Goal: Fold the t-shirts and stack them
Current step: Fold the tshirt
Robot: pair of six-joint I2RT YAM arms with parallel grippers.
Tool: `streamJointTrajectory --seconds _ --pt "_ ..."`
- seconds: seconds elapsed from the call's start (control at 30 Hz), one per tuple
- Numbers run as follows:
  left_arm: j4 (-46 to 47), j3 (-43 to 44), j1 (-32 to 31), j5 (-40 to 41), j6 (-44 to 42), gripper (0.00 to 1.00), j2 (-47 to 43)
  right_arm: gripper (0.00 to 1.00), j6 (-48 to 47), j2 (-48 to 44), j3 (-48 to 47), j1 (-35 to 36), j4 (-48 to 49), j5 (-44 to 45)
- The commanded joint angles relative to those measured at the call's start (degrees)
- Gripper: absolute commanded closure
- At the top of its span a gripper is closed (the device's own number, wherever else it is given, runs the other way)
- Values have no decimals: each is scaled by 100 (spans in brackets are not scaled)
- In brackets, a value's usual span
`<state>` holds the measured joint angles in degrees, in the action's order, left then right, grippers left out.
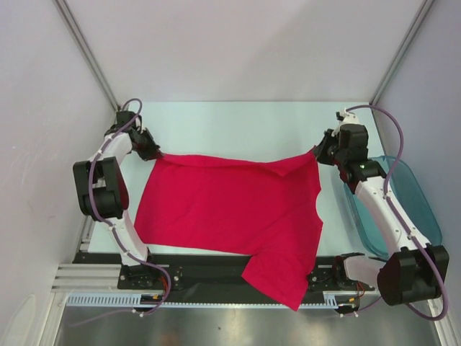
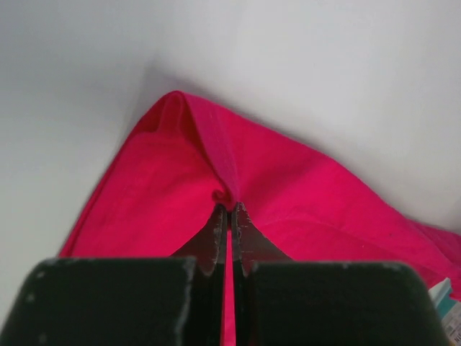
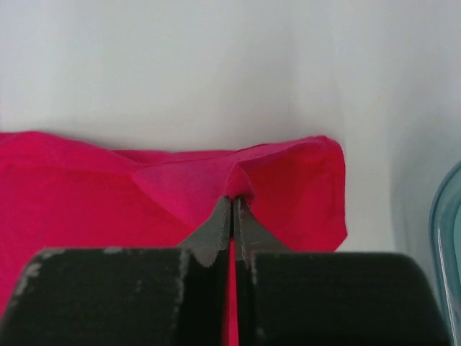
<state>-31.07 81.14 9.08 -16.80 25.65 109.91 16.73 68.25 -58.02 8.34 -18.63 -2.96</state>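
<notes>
One red t-shirt point(image 1: 230, 213) lies spread over the middle of the pale table, with one part hanging over the near edge onto the black rail. My left gripper point(image 1: 153, 153) is shut on the shirt's far left corner; in the left wrist view the cloth point(image 2: 216, 166) bunches at the closed fingertips point(image 2: 229, 207). My right gripper point(image 1: 320, 153) is shut on the shirt's far right corner; in the right wrist view the cloth point(image 3: 288, 180) puckers at the closed fingertips point(image 3: 232, 200). The far edge is stretched between both grippers.
A translucent teal plastic bin point(image 1: 414, 205) stands at the right table edge, beside my right arm; its rim shows in the right wrist view point(image 3: 443, 238). White enclosure walls ring the table. A black rail point(image 1: 194, 270) runs along the near edge.
</notes>
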Motion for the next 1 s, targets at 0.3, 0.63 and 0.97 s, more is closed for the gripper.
streamJointTrajectory --seconds 0.3,0.63,0.97 --pt "-523 -415 147 256 -315 100 -980 100 50 -778 423 1 -711 -179" --pt "-646 -740 182 511 -412 100 -963 100 137 -1112 695 80 -1019 -266" --pt "-646 -828 252 721 -447 100 -1077 100 216 -1446 924 203 -1265 -214"
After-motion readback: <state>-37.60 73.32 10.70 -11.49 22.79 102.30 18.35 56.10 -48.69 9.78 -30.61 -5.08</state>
